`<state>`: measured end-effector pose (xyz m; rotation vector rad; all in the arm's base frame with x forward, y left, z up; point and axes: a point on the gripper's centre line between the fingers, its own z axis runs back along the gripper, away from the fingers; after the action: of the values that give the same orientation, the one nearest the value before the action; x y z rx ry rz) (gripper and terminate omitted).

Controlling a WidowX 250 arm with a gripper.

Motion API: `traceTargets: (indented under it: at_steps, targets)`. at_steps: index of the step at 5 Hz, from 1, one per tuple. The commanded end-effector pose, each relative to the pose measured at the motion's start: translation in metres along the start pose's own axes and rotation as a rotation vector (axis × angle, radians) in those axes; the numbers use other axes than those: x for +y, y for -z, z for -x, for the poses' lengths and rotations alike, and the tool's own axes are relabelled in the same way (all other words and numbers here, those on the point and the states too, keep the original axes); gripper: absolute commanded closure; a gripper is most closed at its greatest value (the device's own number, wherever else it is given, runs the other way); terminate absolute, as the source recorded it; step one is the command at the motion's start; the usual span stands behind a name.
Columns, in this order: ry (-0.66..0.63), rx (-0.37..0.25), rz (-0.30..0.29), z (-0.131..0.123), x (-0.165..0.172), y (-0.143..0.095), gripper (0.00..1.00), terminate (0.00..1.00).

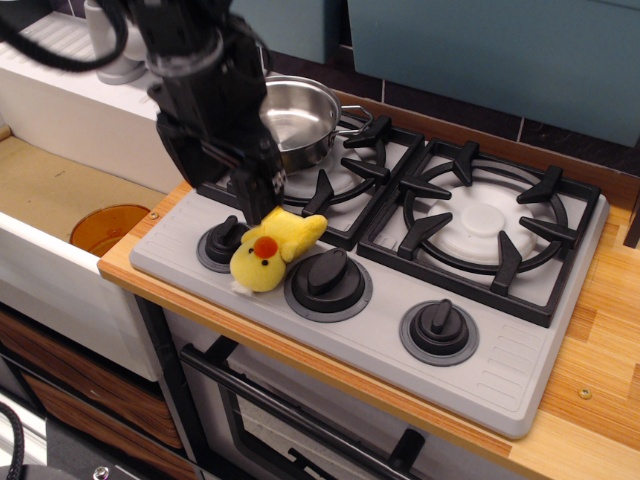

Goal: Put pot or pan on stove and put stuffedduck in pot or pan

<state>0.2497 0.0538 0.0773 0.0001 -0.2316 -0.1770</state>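
Observation:
The shiny steel pot [300,118] stands on the left rear burner grate of the grey stove [500,370], partly hidden by my arm. The yellow stuffed duck [270,255] with its orange beak lies on the stove's front panel, between the left knob [222,243] and the middle knob [328,277]. My black gripper [235,198] hangs just above and behind the duck's head. Its jaws look spread and hold nothing, and one fingertip [260,205] comes close to the duck.
The right burner grate [488,222] is bare, with the right knob [438,330] in front of it. A sink with an orange plate [108,228] lies to the left, and a grey faucet [112,45] stands at the back left. The wooden counter [600,400] runs to the right.

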Motion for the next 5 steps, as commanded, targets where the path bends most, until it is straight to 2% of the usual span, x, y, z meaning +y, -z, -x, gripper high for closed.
traceTargets:
  at_steps: [1, 5]
  targets:
    - [0.013, -0.104, -0.015, -0.016, -0.009, 0.017, 0.0, 0.0]
    - [0.037, -0.164, 0.054, -0.029, -0.013, 0.043, 0.0, 0.0]
